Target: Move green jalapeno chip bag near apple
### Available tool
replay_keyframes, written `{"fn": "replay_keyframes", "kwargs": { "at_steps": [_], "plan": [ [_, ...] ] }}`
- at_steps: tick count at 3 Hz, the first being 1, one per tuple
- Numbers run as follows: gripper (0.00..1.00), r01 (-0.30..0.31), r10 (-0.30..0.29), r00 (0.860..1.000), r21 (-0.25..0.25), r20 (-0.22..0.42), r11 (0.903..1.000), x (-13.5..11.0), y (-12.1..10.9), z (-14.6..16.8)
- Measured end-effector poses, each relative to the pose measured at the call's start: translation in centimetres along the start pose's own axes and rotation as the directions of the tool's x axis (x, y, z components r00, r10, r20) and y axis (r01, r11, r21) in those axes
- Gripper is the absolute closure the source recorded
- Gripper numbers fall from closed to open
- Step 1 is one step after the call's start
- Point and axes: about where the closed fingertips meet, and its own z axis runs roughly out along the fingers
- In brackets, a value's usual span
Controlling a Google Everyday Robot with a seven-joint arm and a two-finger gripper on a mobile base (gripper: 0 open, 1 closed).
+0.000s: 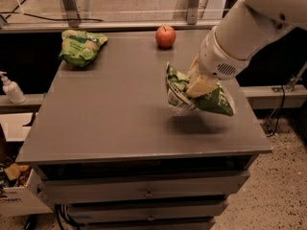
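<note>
The dark-green jalapeno chip bag (199, 96) hangs in the air above the right half of the table, with its shadow on the tabletop below it. My gripper (198, 82) is shut on the bag's upper middle, and the white arm comes in from the upper right. The small red apple (165, 36) stands at the back of the table, apart from the bag and behind it to the left.
A lighter green chip bag (80, 46) lies at the table's back left corner. The grey table (110, 114) has drawers below its front edge. A white pump bottle (10, 88) stands off the table at the left. A rail runs behind the table.
</note>
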Motion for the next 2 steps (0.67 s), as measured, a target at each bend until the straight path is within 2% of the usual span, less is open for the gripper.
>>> {"fn": "replay_keyframes", "kwargs": {
  "at_steps": [1, 2],
  "plan": [
    [1.00, 0.000, 0.000, 1.000, 0.000, 0.000, 1.0000, 0.0, 0.0, 0.0],
    [1.00, -0.001, -0.001, 1.000, 0.062, 0.026, 0.9981, 1.6, -2.9, -0.1]
  ]
}}
